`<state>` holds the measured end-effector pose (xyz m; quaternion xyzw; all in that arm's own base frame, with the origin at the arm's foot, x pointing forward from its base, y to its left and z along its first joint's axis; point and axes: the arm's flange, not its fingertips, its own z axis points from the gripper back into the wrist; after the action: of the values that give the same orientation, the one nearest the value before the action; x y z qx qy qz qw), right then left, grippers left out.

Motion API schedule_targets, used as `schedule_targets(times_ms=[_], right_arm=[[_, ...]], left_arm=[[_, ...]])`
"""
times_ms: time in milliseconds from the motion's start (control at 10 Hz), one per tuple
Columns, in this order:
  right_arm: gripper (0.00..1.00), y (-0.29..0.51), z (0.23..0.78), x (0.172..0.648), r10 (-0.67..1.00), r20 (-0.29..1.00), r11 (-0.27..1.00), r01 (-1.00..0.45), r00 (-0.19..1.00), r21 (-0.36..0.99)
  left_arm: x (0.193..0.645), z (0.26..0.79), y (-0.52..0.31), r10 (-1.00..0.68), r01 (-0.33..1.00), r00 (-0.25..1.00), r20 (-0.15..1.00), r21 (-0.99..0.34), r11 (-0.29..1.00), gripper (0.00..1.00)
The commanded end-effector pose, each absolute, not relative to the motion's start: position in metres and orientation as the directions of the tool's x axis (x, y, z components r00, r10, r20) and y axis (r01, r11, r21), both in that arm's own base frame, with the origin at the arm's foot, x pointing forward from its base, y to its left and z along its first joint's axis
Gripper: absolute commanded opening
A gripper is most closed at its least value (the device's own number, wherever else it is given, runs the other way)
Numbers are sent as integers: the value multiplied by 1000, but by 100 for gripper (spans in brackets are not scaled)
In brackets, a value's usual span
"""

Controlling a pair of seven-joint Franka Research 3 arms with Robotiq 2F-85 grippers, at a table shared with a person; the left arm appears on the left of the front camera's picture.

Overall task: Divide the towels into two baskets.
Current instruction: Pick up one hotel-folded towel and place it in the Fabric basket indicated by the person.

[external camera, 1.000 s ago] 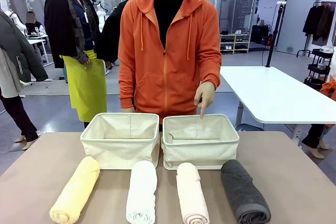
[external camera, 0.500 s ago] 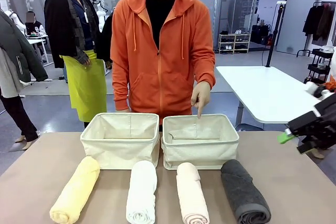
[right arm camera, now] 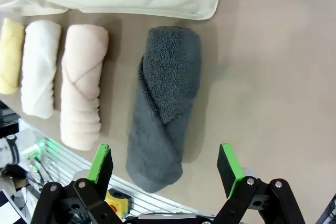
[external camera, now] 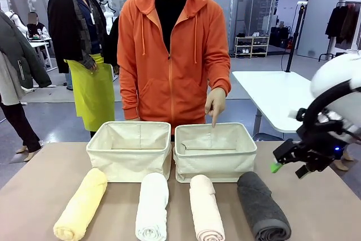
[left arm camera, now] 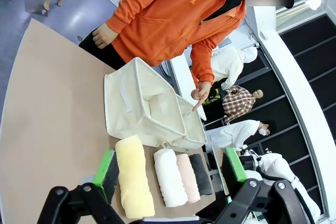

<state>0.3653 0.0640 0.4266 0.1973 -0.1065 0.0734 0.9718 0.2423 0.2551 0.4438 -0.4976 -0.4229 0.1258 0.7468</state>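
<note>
Four rolled towels lie in a row at the table's front: yellow towel [external camera: 80, 204], white towel [external camera: 152, 207], pink-beige towel [external camera: 206, 208] and dark grey towel [external camera: 262, 206]. Behind them stand two cream baskets, the left basket [external camera: 130, 165] and the right basket [external camera: 214, 166], both with nothing showing inside. My right gripper [external camera: 289, 169] hovers open, just up and right of the grey towel. In the right wrist view the right gripper [right arm camera: 165, 163] is open above the grey towel [right arm camera: 165, 93]. My left gripper [left arm camera: 170, 169] is open and high above the table, looking down at the yellow towel [left arm camera: 134, 177] and the baskets [left arm camera: 139, 103].
A person in an orange hoodie stands at the far side, one hand [external camera: 216, 104] pointing a finger down at the right basket's back rim. Bare table lies to the right of the grey towel and to the left of the yellow one. Other people stand farther back.
My right arm has come in from the right edge and moved left and down toward the dark grey towel. The person has shifted a little to the left. The towels and baskets have not moved.
</note>
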Motion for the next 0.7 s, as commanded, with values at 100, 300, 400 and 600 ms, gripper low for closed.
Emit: schedule_targets(times_ms=[100,300,400,600], right_arm=[[100,88,379,337,47,219,941,-117,975,319],[100,101,362,335,48,207,943,-113,977,313],[100,106,354,334,45,204,946,-108,978,307],[100,114,339,333,58,189,954,-110,980,280]], left_arm=[[241,445,257,614,246,603,509,-851,464,100],[241,445,257,614,246,603,509,-851,464,100],[241,445,257,614,246,603,509,-851,464,100],[241,445,257,614,246,603,509,-851,464,100]])
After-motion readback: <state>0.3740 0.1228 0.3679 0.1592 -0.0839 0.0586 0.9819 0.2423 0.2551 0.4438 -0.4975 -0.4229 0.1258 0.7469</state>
